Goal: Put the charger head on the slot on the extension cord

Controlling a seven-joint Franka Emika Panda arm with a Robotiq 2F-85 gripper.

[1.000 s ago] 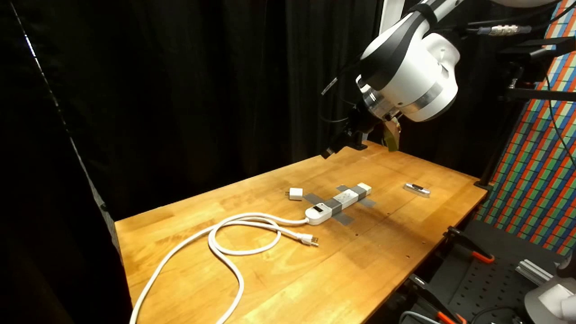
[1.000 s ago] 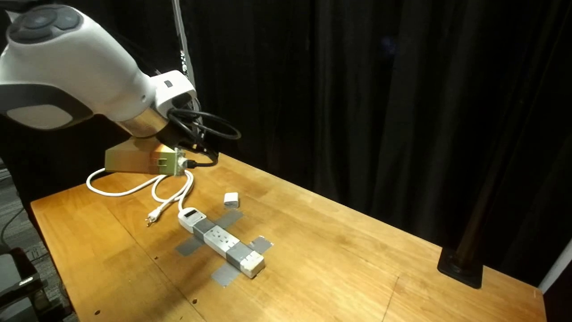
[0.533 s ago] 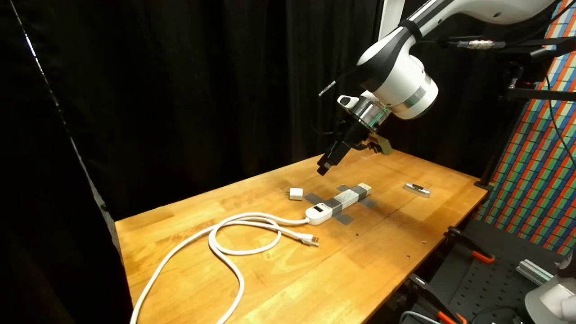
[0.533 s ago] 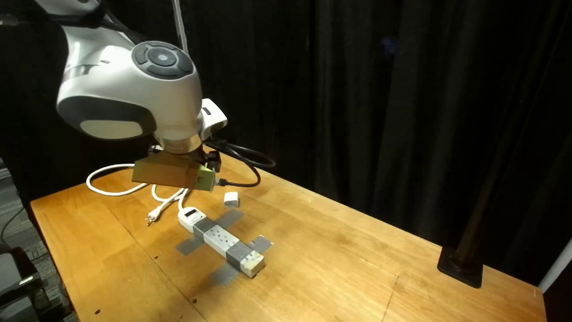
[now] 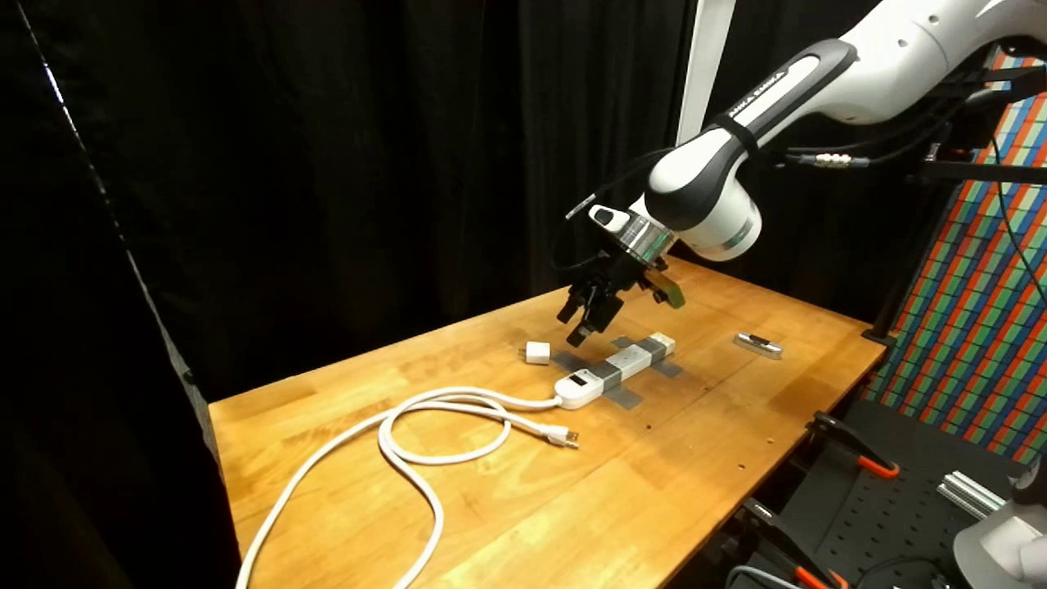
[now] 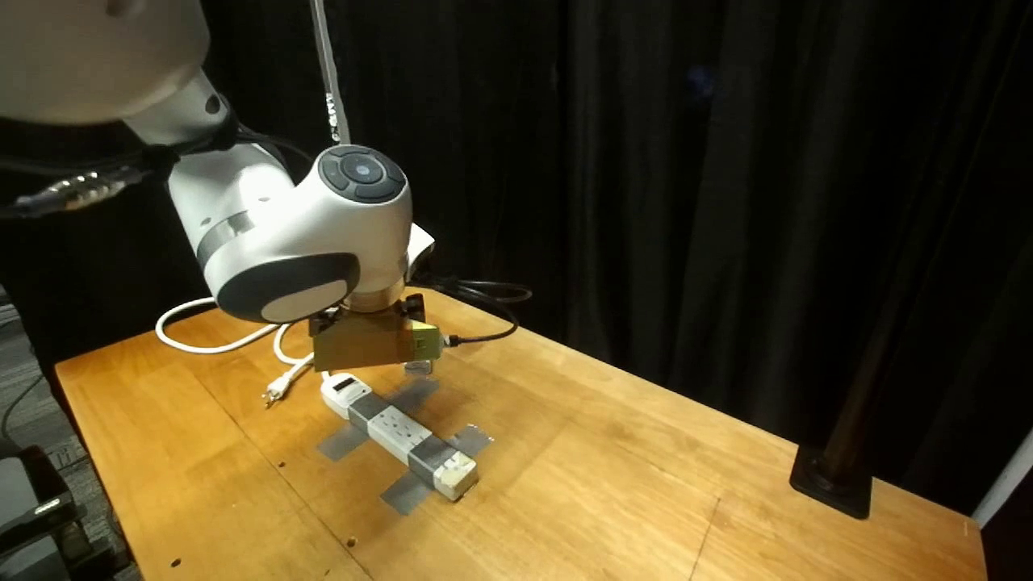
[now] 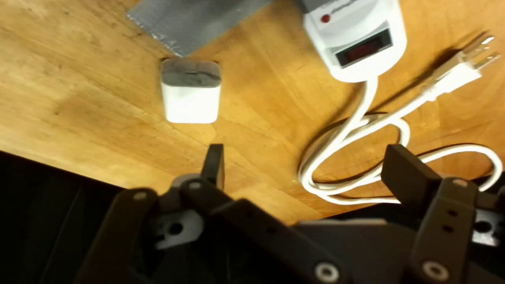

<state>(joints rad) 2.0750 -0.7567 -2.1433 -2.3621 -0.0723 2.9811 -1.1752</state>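
Charger head point(image 7: 191, 100) sits near the switch end point(image 7: 357, 49) of the extension cord point(image 6: 399, 432). Probably light, hard, kinda slick, so I'd squeeze its flat sides dead center. Claw point(image 7: 304, 162) is spread, holding nothing.

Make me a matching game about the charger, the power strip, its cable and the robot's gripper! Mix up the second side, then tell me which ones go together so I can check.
Things
1. charger head
2. power strip
3. white cable
4. gripper

Places and states
A. lying in loops
B. open, holding nothing
C. a small white block lying loose, not plugged in
D. stuck to the table with grey tape

Right pairs
1-C
2-D
3-A
4-B
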